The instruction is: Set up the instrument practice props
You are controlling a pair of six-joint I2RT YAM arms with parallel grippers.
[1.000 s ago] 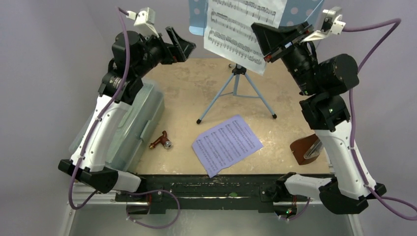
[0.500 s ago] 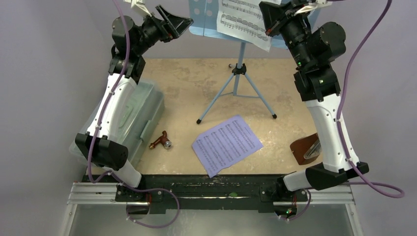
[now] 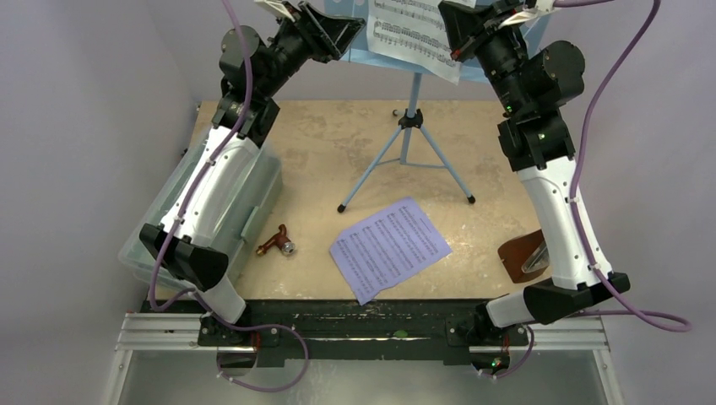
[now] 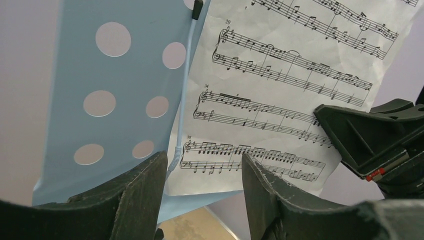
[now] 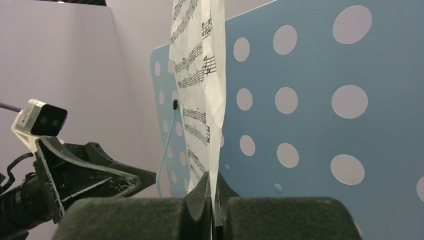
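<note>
My open, empty left fingers now reach up to the music stand, ready to steady the white page my right fingers pinch.

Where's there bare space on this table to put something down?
Bare tan tabletop lies between the large clear plastic lidded box and the light-blue tripod music stand, and in the back-right corner beside its legs. The front strip is crowded: small brown metal piece, lilac sheet-music page, brown pyramid metronome.

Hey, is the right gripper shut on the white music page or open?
Shut. The right gripper has the white sheet-music page pinched between closed jaws.
</note>
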